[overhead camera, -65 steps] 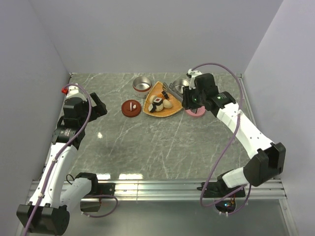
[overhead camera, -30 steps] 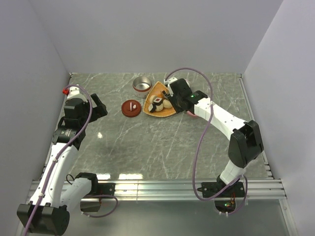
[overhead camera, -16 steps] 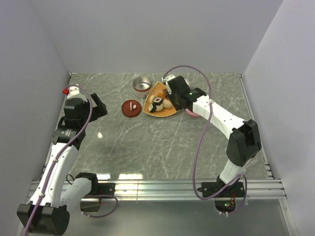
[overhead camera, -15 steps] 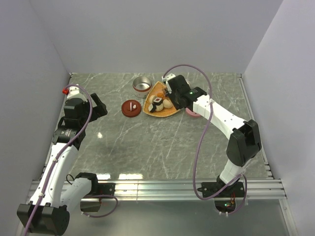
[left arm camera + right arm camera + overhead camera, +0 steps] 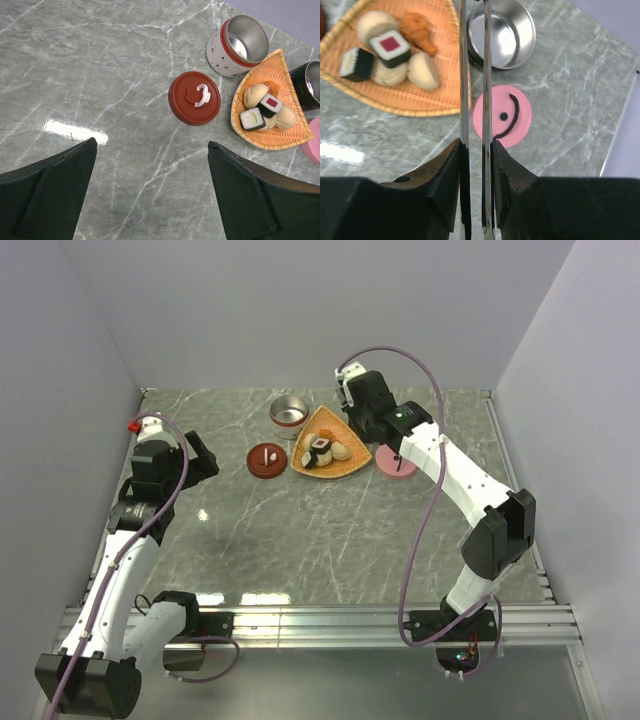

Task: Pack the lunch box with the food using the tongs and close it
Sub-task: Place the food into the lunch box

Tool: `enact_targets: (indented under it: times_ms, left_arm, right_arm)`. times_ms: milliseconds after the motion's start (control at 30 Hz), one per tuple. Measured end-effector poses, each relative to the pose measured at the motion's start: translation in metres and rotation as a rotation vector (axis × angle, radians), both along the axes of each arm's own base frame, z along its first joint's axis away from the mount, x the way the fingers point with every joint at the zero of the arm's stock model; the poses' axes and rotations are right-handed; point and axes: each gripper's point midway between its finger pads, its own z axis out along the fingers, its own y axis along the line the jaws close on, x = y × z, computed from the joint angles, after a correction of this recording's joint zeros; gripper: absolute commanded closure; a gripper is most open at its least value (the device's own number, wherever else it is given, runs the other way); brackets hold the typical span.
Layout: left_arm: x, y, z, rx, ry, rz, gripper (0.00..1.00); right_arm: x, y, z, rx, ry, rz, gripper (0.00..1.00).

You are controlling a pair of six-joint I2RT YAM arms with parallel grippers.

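Observation:
My right gripper (image 5: 475, 167) is shut on the tongs (image 5: 464, 75), whose two thin silver arms run straight up the right wrist view with a narrow gap between them. Their far ends reach the rim of a steel lunch box bowl (image 5: 510, 35). The food (image 5: 391, 47) lies on the orange woven tray (image 5: 420, 97): two banded rice rolls, an orange fried piece and pale lumps. In the top view my right gripper (image 5: 357, 420) hangs over the tray's far right corner. My left gripper (image 5: 152, 145) stands open above bare table, apart from everything.
A pink lid with a smiley (image 5: 502, 116) lies right of the tray. A red lid (image 5: 194, 98) lies on the table left of the tray (image 5: 270, 135), and a red-banded steel pot (image 5: 237, 45) stands behind it. Grey walls close in the table.
My right gripper, holding the tongs, has drawn back from the tray's right side toward the far wall. The left arm has not moved.

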Motion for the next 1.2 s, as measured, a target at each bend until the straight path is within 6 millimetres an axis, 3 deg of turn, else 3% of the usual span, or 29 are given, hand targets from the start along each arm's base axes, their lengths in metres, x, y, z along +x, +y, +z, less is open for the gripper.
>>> enact_targets:
  times_ms: [333, 400, 467, 667, 900, 1200]
  left_arm:
    - [0.000, 0.000, 0.000, 0.000, 0.000, 0.000, 0.01]
    - [0.000, 0.000, 0.000, 0.000, 0.000, 0.000, 0.01]
    - [0.000, 0.000, 0.000, 0.000, 0.000, 0.000, 0.01]
    - [0.000, 0.000, 0.000, -0.001, 0.000, 0.000, 0.00]
    - [0.000, 0.000, 0.000, -0.001, 0.000, 0.000, 0.01]
    - [0.000, 0.000, 0.000, -0.001, -0.001, 0.000, 0.00]
  right_arm:
    - [0.012, -0.057, -0.011, -0.022, 0.040, -0.143, 0.78]
    - [0.012, -0.065, -0.015, -0.019, 0.052, -0.167, 0.75]
    - [0.012, -0.072, -0.020, -0.018, 0.065, -0.188, 0.65]
    - [0.006, -0.075, -0.037, -0.018, 0.106, -0.202, 0.55]
    - [0.004, -0.072, -0.042, -0.003, 0.119, -0.202, 0.53]
    - [-0.001, -0.067, -0.030, 0.050, 0.105, -0.185, 0.54]
